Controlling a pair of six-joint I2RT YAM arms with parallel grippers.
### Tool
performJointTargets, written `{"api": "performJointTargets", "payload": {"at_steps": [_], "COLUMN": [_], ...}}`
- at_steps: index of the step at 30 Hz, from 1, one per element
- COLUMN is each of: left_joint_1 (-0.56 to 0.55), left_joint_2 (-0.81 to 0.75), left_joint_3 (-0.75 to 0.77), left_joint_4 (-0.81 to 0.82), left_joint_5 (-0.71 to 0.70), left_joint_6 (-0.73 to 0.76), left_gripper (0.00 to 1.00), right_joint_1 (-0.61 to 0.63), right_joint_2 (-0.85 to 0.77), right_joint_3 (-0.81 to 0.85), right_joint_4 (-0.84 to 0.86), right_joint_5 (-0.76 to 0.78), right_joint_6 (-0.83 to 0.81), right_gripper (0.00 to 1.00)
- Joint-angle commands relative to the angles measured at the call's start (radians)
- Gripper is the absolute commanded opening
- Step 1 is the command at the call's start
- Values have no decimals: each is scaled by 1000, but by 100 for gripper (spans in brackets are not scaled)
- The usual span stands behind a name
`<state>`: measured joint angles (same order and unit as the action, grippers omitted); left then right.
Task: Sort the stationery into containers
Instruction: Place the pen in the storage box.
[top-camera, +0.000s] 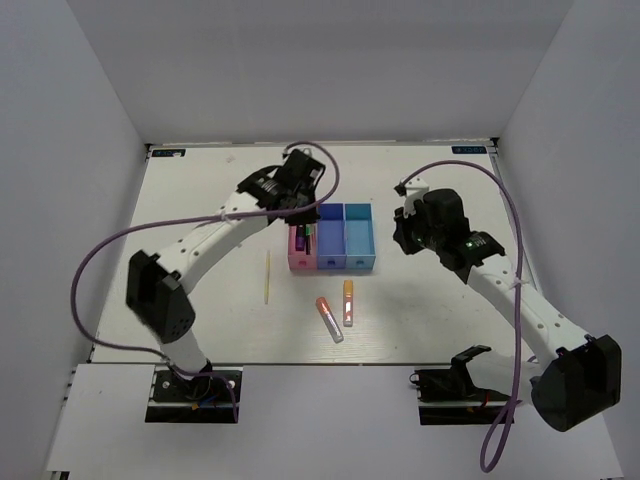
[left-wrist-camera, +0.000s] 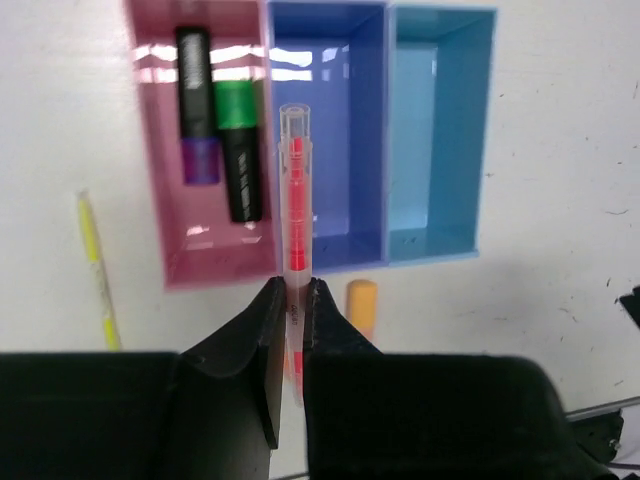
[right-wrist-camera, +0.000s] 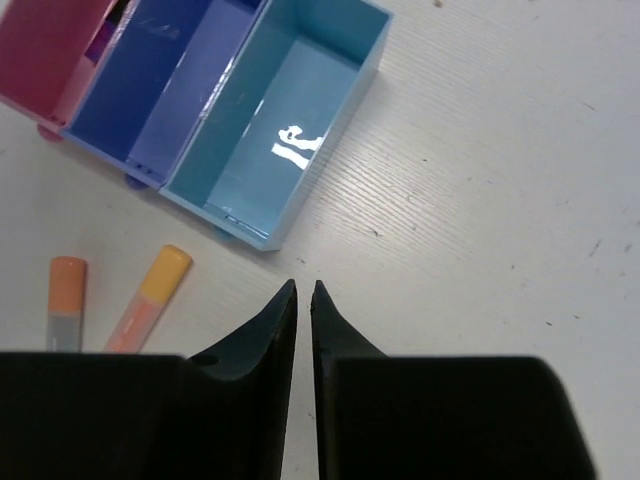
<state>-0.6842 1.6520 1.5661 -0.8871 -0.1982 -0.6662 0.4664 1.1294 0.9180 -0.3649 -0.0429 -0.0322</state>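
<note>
Counter (top-camera: 200, 330) carrying three bins joined in a row at its middle: pink bin (left-wrist-camera: 158, 170) left, dark blue bin (left-wrist-camera: 345, 130) centre, teal bin (left-wrist-camera: 435, 130) right. Lying inside the pink bin: green marker (left-wrist-camera: 239, 150) and purple marker (left-wrist-camera: 196, 110), side by side. Lying on the counter near of the bins: red marker (top-camera: 329, 319), orange marker (top-camera: 348, 301). Lying left of the bins: thin yellow pen (top-camera: 267, 276). Clamping left jaws on thin pink pen (left-wrist-camera: 296, 200), holding it over the pink and dark blue bins' shared wall. Hovering right jaws well above the counter to the right of the teal bin, gripping nothing.
</note>
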Motion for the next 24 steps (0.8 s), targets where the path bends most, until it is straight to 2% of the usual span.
{"api": "performJointTargets", "payload": {"at_steps": [1,7,10,13,14,15,16,18,20,21,24], "left_joint_1": [-18,-21,-20,-20,-21,-20,-20,-21,-21,-23,-23], "left_joint_2": [153,347,374,390,402,408,414,417,416,413,399], "left_joint_3": [165,360,370,354,351,350,341,327,310,311,333], "left_joint_4": [-21,5,36,63,65,63,60,63,76,76,68], "left_joint_5": [-21,-66,-76,-73,-73,-72,-63,-57,-44,-40,-29], "left_joint_6": [71,112,117,117,116,114,109,105,99,97,99], "left_gripper": [0,0,0,6,9,17,18,33,42,50,57], "right_joint_1": [-32,-69,-81,-90,-91,-95,-94,-103,-106,-107,-110], "right_joint_2": [-19,-28,-33,-33,-28,-26,-26,-20,-19,-16,-14], "right_joint_3": [-16,-25,-31,-31,-34,-33,-31,-31,-31,-31,-33], "right_joint_4": [11,9,11,7,6,7,7,1,1,0,-3], "right_joint_5": [25,-31,-64,-81,-84,-92,-97,-104,-112,-115,-132], "right_joint_6": [-38,-34,-29,-29,-28,-26,-28,-26,-25,-26,-25], "right_gripper": [14,14,20,34,40,41,41,43,44,47,48]}}
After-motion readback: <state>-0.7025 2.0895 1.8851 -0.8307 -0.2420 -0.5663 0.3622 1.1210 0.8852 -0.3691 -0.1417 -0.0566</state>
